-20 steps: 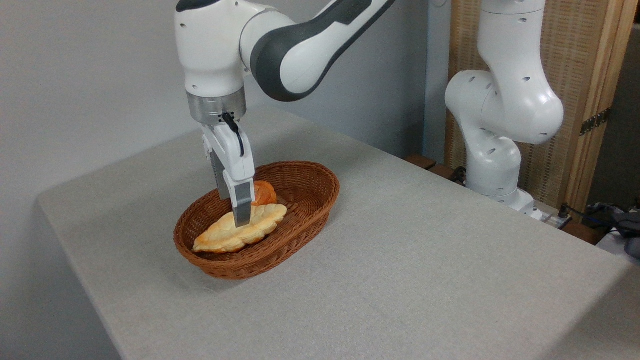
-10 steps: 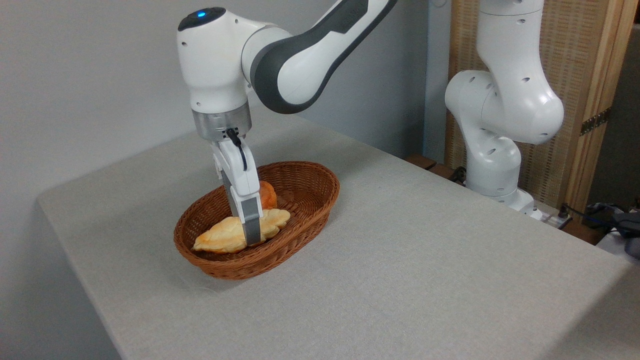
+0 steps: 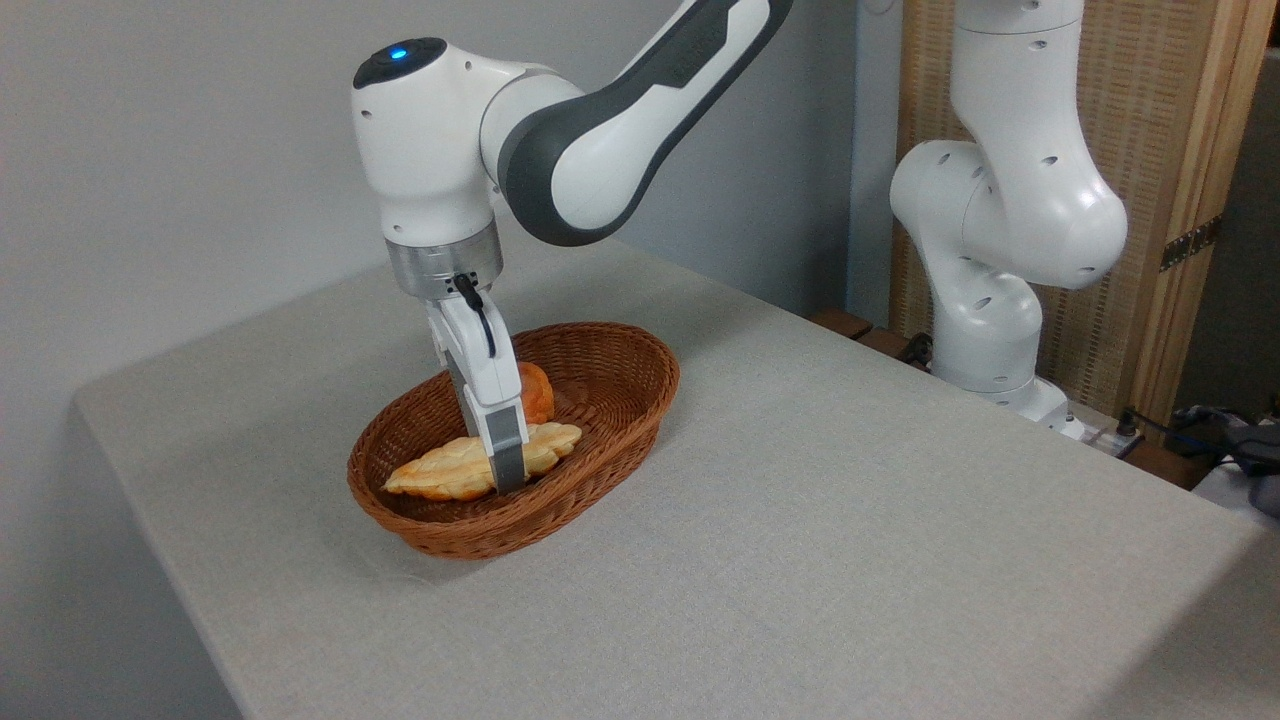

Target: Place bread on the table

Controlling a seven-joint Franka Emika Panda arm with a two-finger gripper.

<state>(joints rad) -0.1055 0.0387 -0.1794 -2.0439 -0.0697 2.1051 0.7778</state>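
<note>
Toward the far-left corner of the table [image 3: 800, 520], well inside its edges, sits a brown oval wicker basket [image 3: 610, 385], and the bread [image 3: 450, 470] lies in it. The loaf is long, flat and leaf-shaped, pale cream with golden edges, and it stretches along the basket's near wall, one tip pointing at the table's left edge and the other at the basket's middle. Behind it, against the far wall of the basket, a small darker orange bun [image 3: 535, 392] shows partly past the arm.

The white and grey arm reaches over from its base at the table's far-right side and comes down almost straight into the basket. The gripper [image 3: 508, 472] stands with its fingers down at the loaf, about two thirds of the way along it toward the middle of the basket. One grey finger [image 3: 510, 455] crosses in front of the bread, lying against its near side and hiding a strip of it; its tip reaches down to the loaf's lower edge. The other finger is hidden behind the first, so I cannot tell whether the pincer is closed on the bread or only straddling it. The grey-beige cloth spreads plain around the basket on all sides.
</note>
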